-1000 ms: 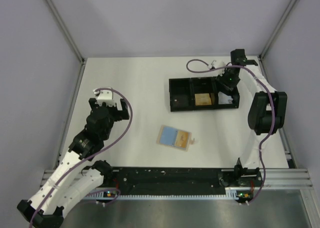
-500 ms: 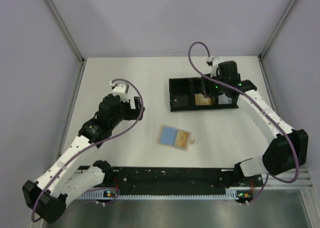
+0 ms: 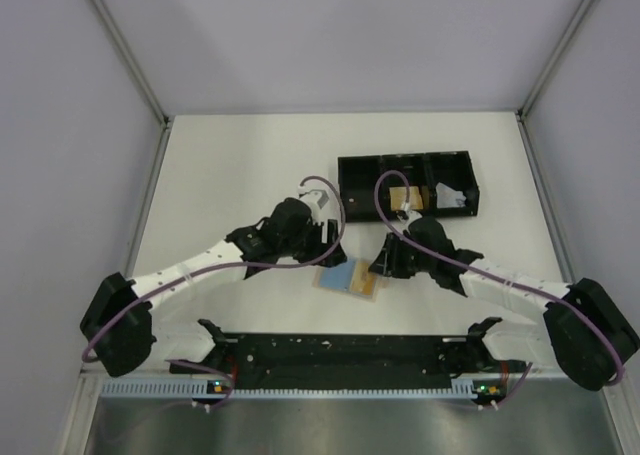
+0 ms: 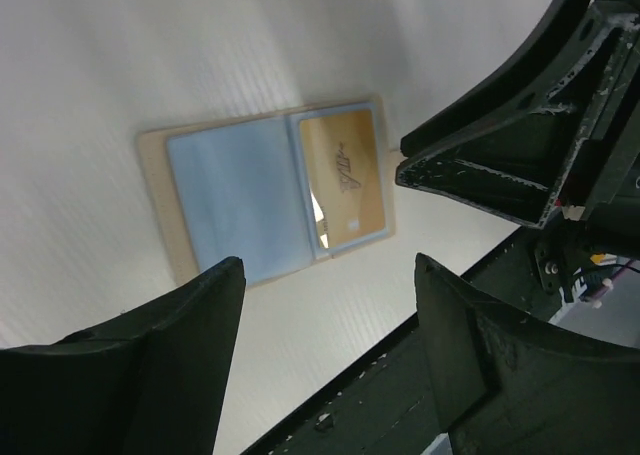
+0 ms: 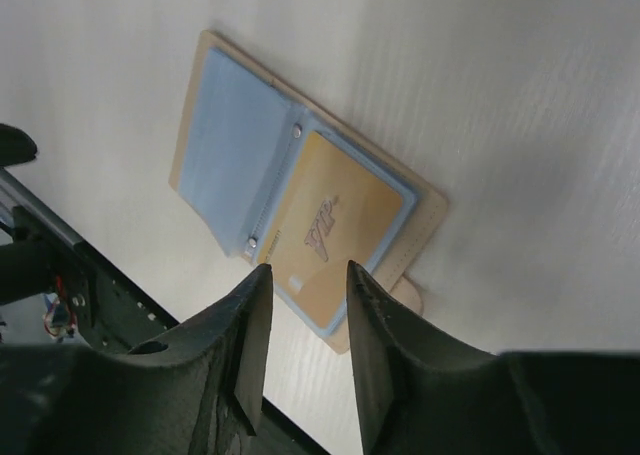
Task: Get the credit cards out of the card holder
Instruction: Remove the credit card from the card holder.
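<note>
A robotics lab cell: plain grey walls (image 3: 330, 35), aluminium framing (image 3: 125, 50), white table (image 3: 240, 175).

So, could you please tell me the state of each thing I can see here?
card holder: open, lying flat on the table.
gold card: tucked in one pocket of the card holder.
left end effector: open, empty, near the card holder.
right end effector: slightly open, empty, aimed at the gold card.
black tray: tan block in its middle compartment.
</note>
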Robot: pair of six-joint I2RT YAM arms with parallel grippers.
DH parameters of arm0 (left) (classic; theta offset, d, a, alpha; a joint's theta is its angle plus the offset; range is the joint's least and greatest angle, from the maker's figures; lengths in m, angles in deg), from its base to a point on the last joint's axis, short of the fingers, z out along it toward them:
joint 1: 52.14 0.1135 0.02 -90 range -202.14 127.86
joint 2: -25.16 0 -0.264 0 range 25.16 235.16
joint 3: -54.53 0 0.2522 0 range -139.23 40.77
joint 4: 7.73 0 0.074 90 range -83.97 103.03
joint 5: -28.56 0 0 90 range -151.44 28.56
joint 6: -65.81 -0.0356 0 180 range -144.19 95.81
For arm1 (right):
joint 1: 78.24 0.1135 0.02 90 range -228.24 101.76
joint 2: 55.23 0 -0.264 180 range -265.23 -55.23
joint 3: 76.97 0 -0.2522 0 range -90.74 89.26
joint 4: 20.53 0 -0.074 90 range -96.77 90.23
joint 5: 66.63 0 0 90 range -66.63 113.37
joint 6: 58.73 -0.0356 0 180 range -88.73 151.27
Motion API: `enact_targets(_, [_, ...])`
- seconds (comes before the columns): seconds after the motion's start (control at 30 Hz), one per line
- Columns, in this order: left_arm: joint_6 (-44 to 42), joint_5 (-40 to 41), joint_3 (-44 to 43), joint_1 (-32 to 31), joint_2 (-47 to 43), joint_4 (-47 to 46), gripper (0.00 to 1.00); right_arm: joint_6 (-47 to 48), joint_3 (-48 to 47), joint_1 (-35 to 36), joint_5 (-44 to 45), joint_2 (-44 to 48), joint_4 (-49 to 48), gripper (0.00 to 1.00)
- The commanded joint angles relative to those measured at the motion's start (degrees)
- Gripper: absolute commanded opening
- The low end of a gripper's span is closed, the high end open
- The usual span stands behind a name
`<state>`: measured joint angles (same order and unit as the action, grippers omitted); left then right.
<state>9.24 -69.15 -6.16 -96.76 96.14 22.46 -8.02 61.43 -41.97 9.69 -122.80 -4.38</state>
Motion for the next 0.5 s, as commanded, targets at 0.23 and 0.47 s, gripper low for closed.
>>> enact_targets(0.23, [10.95, -6.09, -0.87, -4.33, 11.98, -15.98, 0.6, -7.65, 7.79, 0.64, -0.31, -1.77, -17.6, 0.26])
enact_targets(0.47, [12.71, -7.24, -1.32, -4.51, 18.04, -18.53, 0.57, -7.56, 9.2, 0.47, -0.39, -6.42, -19.26, 0.2])
